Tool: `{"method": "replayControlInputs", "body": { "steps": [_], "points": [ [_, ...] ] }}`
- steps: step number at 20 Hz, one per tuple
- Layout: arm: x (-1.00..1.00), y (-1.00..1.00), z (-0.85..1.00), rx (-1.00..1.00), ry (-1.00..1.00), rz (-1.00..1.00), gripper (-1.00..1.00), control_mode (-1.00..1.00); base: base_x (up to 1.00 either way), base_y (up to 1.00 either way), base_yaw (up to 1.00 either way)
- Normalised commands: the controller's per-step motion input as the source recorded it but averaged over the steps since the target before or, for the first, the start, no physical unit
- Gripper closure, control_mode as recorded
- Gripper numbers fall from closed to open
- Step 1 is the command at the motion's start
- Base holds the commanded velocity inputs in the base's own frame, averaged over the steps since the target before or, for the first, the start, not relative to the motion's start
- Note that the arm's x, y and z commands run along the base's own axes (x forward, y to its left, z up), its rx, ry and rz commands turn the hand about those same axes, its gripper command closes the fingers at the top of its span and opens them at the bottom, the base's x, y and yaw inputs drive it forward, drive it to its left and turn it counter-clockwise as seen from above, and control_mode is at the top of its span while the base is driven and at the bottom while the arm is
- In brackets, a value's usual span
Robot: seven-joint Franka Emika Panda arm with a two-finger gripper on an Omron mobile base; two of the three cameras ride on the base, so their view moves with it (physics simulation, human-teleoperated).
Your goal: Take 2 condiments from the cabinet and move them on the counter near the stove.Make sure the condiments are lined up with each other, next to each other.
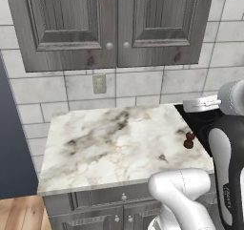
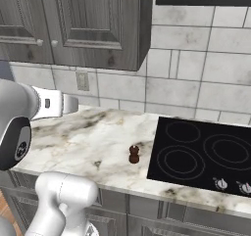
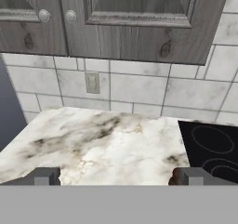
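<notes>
The arm hangs raised above the counter (image 1: 109, 143), its gripper (image 3: 116, 176) spread wide and empty, facing the wall. The red-brown shaker (image 2: 133, 154) stands upright on the marble beside the stove (image 2: 206, 152). Beyond, the cabinet (image 1: 109, 24) doors are closed.

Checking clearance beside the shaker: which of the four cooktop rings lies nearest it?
The front-left ring, closest to the shaker; the other three lie farther back or right.
</notes>
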Motion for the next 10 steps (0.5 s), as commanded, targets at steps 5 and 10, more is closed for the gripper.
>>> {"method": "replayControlInputs", "body": {
  "steps": [5, 10],
  "points": [
    [-0.03, 0.00, 0.00, 0.00, 0.00, 0.00, -1.00, 1.00, -0.19, -0.05, -0.02],
    [0.00, 0.00, 0.00, 0.00, 0.00, 0.00, -1.00, 1.00, -0.65, -0.38, -0.14]
  ]
}}
